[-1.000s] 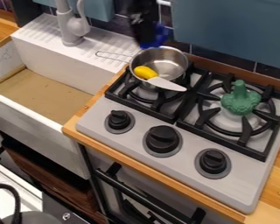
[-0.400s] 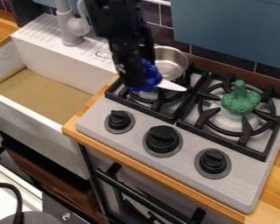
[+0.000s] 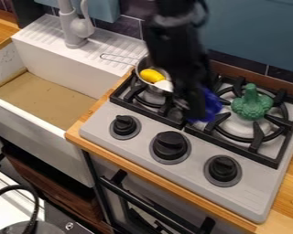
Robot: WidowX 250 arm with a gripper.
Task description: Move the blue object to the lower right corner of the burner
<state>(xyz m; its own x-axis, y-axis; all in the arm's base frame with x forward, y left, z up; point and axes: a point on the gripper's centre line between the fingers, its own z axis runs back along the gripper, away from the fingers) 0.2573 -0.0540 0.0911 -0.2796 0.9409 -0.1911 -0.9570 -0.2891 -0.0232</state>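
Jaws (image 3: 197,113) closed on the blue object (image 3: 210,106), which juts out toward view right. I can't tell its long axis.

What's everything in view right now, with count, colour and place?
Blue object: 1, blue, at the gripper
Knife: 1, yellow and white, at the saucepan
Saucepan: 1, silver, left burner
Broccoli: 1, green, right burner
Stove: 1, grey, right
Knobs: 3, black, stove front
Sink: 1, white, left
Faucet: 1, grey, behind sink
Oven: 1, black and grey, below stove
Gripper: 1, black, over stove
Arm: 1, black, from top edge
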